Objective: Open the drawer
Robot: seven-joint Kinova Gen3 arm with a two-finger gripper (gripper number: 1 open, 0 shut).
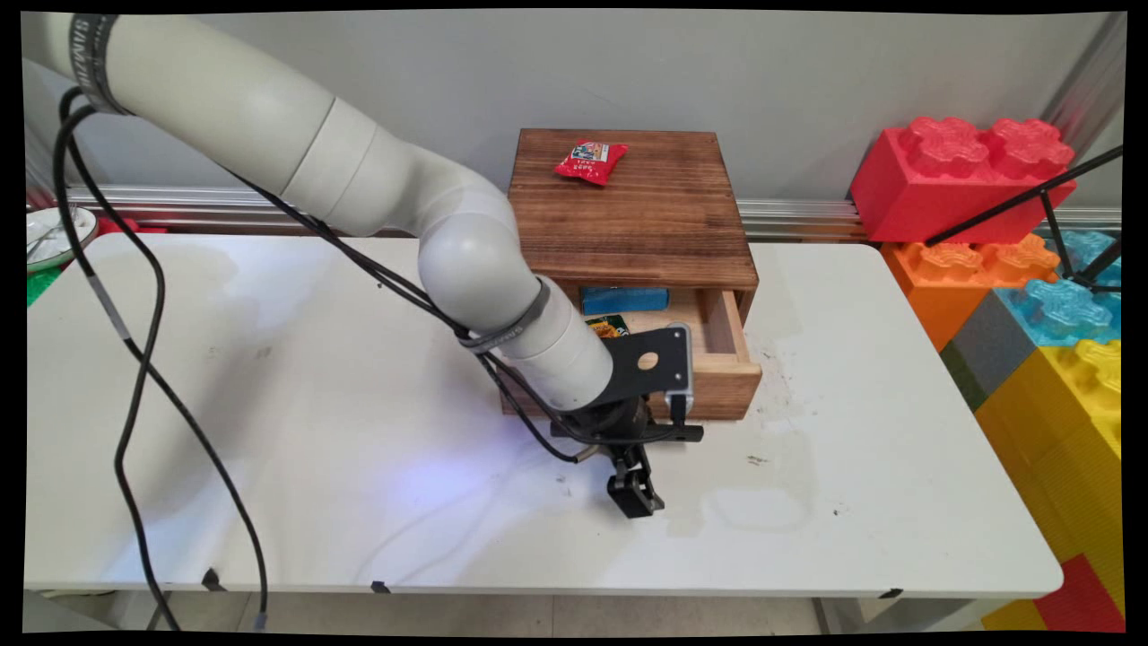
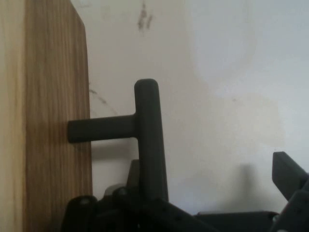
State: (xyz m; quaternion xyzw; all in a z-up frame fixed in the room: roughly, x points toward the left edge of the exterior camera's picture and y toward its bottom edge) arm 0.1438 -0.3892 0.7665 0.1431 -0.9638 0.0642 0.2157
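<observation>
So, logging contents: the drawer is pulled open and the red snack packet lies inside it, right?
Not quite. The drawer is pulled open, but the red snack packet lies on top of the wooden box, as the main view shows.

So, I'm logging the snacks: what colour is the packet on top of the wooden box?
Red, clearest in the main view: the small red snack packet.

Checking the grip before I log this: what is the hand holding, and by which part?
Nothing: the hand is open; the black handle of the drawer sits beside one finger, clear of the other.
</observation>
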